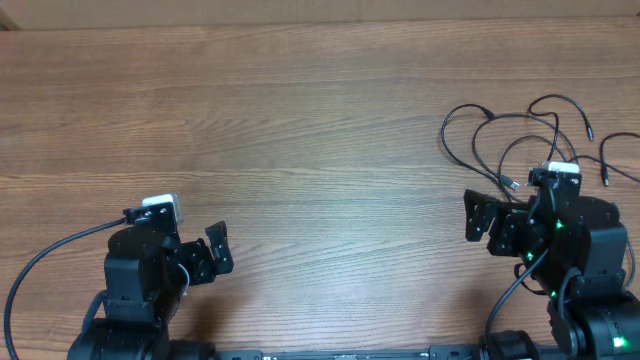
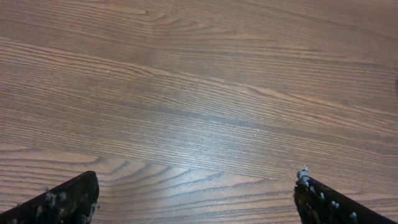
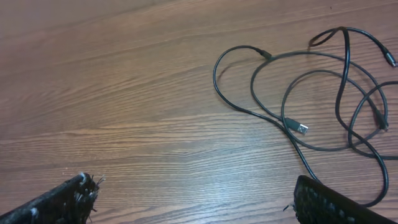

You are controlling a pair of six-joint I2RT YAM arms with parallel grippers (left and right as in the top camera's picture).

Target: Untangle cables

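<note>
**Q:** Jaws on each side, how do they stand?

**R:** Both spread wide with nothing between them. The left gripper (image 2: 196, 202) hangs over bare wood. Its black fingers (image 2: 65, 199) are rough-surfaced and flecked with pale specks. The right gripper (image 3: 196, 199) is just as wide, and the edges of its pads look frayed.

**Q:** And the cables?

**R:** The cables (image 3: 291, 123) lie on the right side of the table (image 1: 320, 150), just beyond the right gripper and well apart from the left one. They are thin, round, matte black wires lying flat in loose overlapping loops that cross in several places. One end carries a small flat silver plug (image 3: 301, 129), which sits inside a loop. Other ends are slim black tips pointing outward.

**Q:** Does anything touch the right gripper?

**R:** One strand curves far below its right finger. They do not meet.

**Q:** What is the surface like?

**R:** It is smooth brown wood grain in long wavy bands, with a soft sheen.
</note>
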